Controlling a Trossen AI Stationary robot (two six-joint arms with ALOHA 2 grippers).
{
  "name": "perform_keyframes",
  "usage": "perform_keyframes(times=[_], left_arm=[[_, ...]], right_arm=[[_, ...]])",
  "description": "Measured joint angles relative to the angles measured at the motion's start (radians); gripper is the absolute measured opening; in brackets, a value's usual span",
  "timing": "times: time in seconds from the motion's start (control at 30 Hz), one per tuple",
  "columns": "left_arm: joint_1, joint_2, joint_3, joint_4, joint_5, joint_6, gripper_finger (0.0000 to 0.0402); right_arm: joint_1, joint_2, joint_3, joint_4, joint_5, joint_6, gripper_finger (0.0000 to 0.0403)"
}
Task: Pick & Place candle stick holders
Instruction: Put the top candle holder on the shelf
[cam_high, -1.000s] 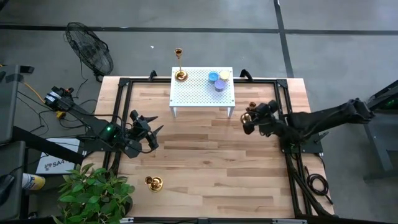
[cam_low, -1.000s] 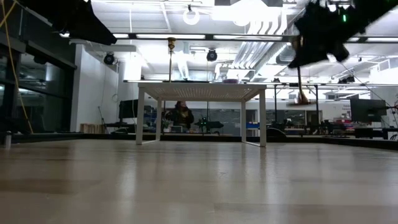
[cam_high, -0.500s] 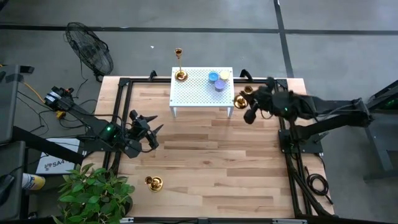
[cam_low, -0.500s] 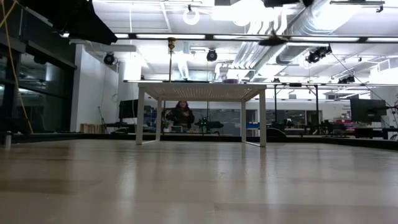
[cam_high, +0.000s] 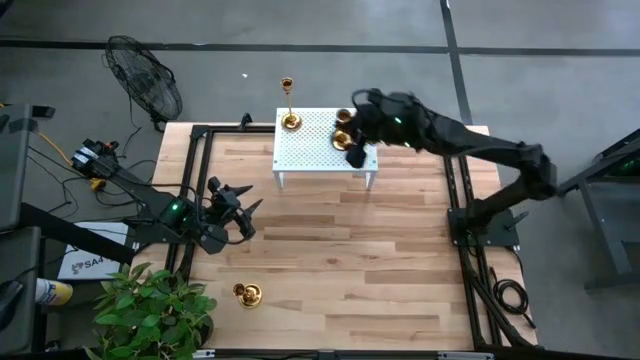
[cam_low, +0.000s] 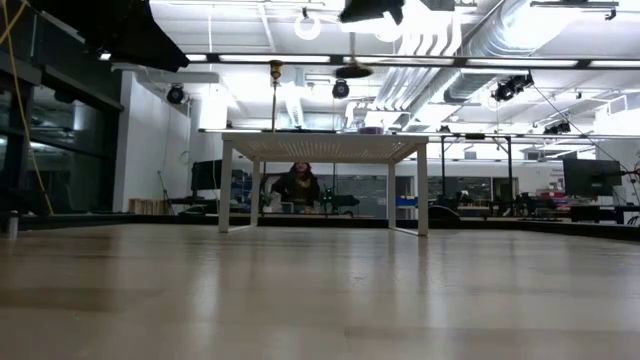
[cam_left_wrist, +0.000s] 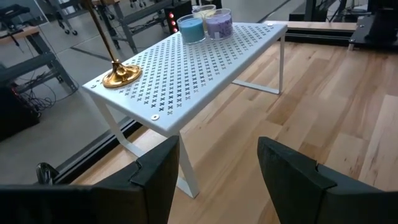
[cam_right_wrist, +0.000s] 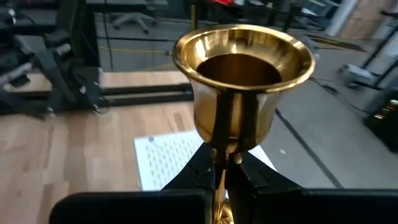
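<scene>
Carrying a holder (cam_high: 342, 130) over the white rack (cam_high: 310, 150), our right pincer (cam_high: 350, 135) is clamped on its stem. Next we lower it upright, probably between the rack's standing holder (cam_high: 289, 105) and candles (cam_left_wrist: 204, 25). Left pincer (cam_high: 245, 215) waits open, near the rack.

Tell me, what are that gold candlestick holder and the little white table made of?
The candlestick holder looks like polished brass or gold-plated metal, since its cup mirrors the room. The white table seems to be painted sheet metal, thin and punched with small cross-shaped holes.
</scene>
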Motion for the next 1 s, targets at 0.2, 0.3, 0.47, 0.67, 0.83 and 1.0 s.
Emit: perform_keyframes(times=[0.2,0.3,0.47,0.67,0.83,1.0], left_arm=[[0.000,0.000,0.000,0.000,-0.010,0.000,0.0211],[0.000,0.000,0.000,0.000,-0.013,0.000,0.0211],[0.000,0.000,0.000,0.000,-0.023,0.000,0.0211],[0.000,0.000,0.000,-0.001,-0.024,0.000,0.0211],[0.000,0.000,0.000,0.000,-0.026,-0.001,0.0211],[0.000,0.000,0.000,0.000,-0.026,-0.001,0.0211]], right_arm=[[-0.085,0.188,0.129,0.052,-0.154,-0.003,0.0008],[-0.117,0.275,0.179,0.072,-0.195,-0.003,0.0008],[-0.161,0.378,0.220,0.119,-0.250,0.000,0.0008],[-0.202,0.432,0.210,0.202,-0.331,0.035,0.0008],[-0.228,0.440,0.208,0.203,-0.393,-0.002,0.0008],[-0.246,0.439,0.208,0.201,-0.485,-0.033,0.0008]])
